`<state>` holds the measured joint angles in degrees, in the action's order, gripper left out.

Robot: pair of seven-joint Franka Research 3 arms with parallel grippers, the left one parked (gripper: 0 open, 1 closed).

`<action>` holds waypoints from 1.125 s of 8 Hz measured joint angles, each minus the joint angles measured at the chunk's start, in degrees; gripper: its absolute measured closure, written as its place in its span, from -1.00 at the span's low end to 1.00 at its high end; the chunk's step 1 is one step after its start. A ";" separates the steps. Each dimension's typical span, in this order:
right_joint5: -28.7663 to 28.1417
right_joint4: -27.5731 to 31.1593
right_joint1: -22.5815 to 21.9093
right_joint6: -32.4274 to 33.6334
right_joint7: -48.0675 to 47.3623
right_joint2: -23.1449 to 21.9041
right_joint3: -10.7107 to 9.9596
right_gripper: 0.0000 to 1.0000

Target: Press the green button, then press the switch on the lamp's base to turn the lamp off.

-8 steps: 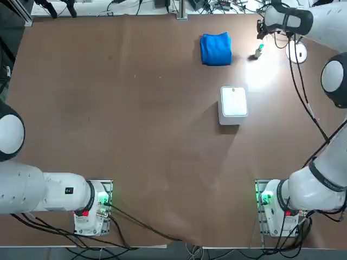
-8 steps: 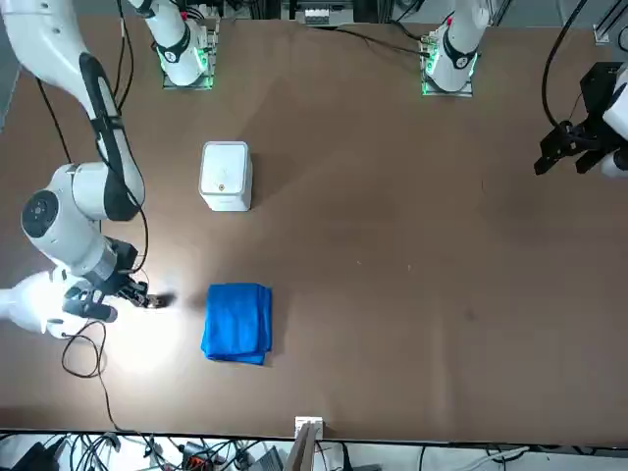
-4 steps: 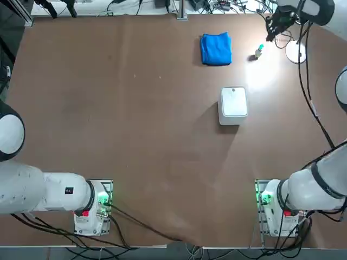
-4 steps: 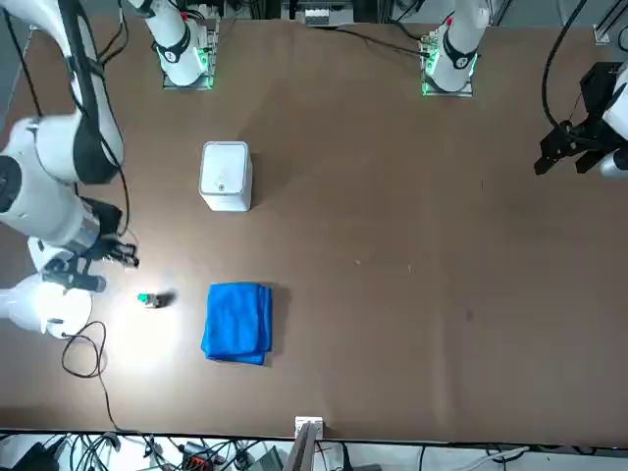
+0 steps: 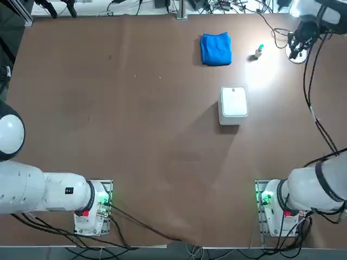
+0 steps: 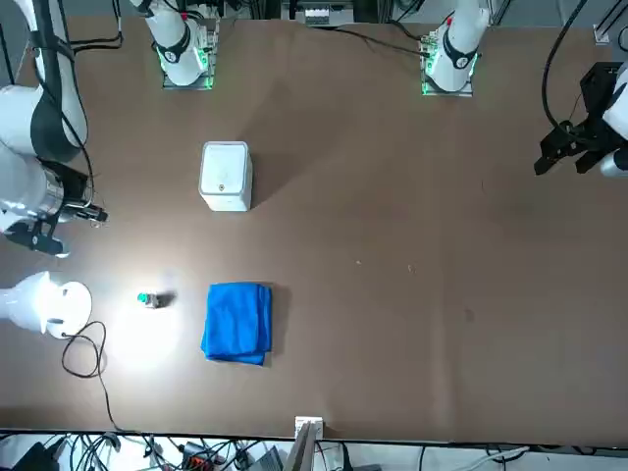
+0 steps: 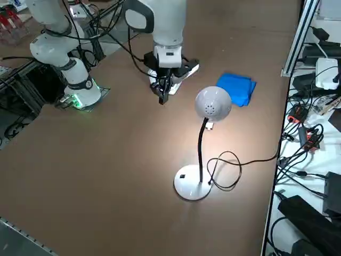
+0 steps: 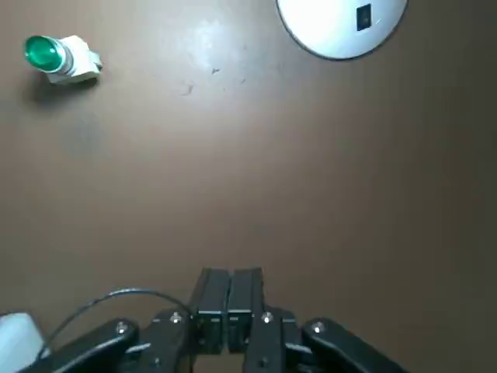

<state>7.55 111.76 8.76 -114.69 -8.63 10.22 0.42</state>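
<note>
Hand (image 8: pixel 229 299) hangs, fingers together, above the table (image 8: pixel 256 186).

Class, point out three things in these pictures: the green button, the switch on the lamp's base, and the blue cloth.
Green button (image 8: pixel 43 53): right wrist view, on its green cap.
Switch (image 8: pixel 363 17): right wrist view, on its dark face.
Blue cloth (image 6: pixel 236 322): front view, middle of its top.

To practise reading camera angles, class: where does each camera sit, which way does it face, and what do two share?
Top: overhead; sees both arms and the blue cloth.
Front: across the table, facing the robot; both arms show.
Right side: raised, looking diagonally down; sees the lamp, right gripper.
Right wrist: on the right arm, facing its shut fingers.
Top and front share the cloth.
</note>
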 joint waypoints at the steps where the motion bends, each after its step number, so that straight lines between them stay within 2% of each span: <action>1: 0.37 5.57 3.09 -6.53 3.68 -2.12 -0.07 0.96; 2: 0.40 9.99 7.02 -13.14 8.50 -3.18 -0.17 0.96; 4: 0.41 13.70 12.85 -24.68 14.53 -1.31 -0.27 0.96; 7: 0.40 14.02 16.11 -52.14 14.83 8.77 -0.26 0.96; 8: 0.40 13.30 16.36 -59.83 14.69 12.97 -0.20 0.96; 9: 0.40 11.72 16.36 -64.60 13.98 16.74 0.02 0.96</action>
<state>7.95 123.48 25.13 -179.30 5.35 26.96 0.43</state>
